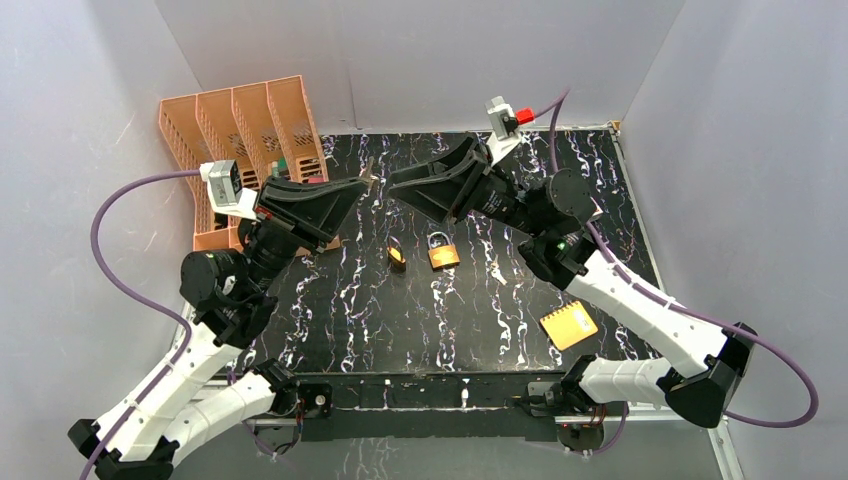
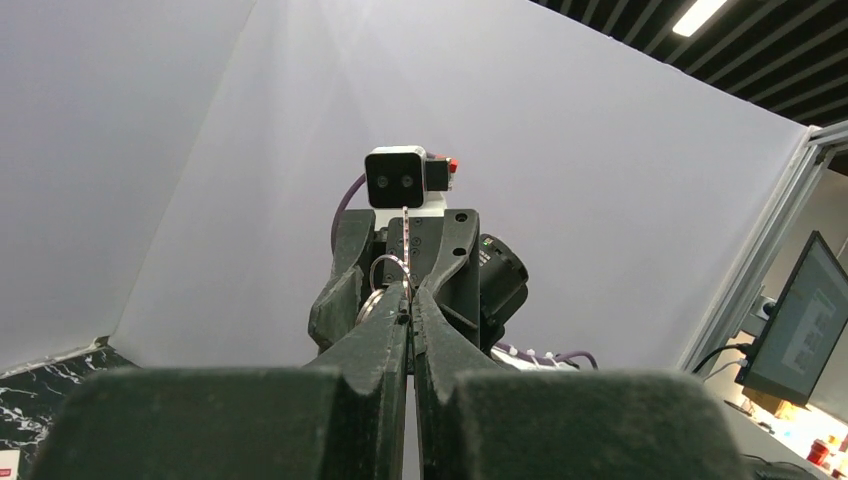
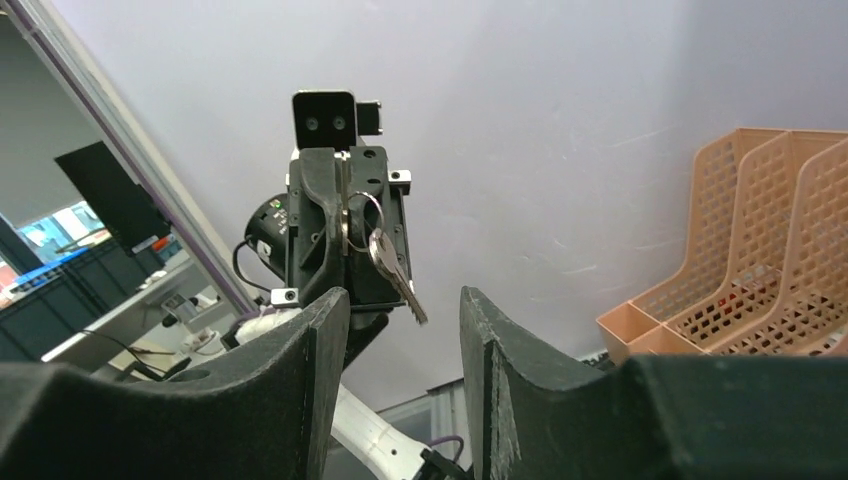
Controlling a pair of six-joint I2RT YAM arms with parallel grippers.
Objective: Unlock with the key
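My left gripper (image 1: 362, 184) is raised above the back of the table and shut on the key (image 1: 369, 177), a small silver bunch on a ring. In the left wrist view the ring (image 2: 385, 280) sticks out past my closed fingertips. In the right wrist view a key (image 3: 393, 268) hangs down from the left gripper's tips. My right gripper (image 1: 393, 184) is open and empty, facing the left gripper tip to tip, a short gap apart. Two brass padlocks lie on the table below, one (image 1: 397, 257) on its side and one (image 1: 443, 252) flat.
An orange mesh file rack (image 1: 240, 140) stands at the back left, close behind the left arm. A yellow notepad (image 1: 568, 325) lies at the front right by the right arm. The black marbled table (image 1: 400, 320) is walled in by white panels.
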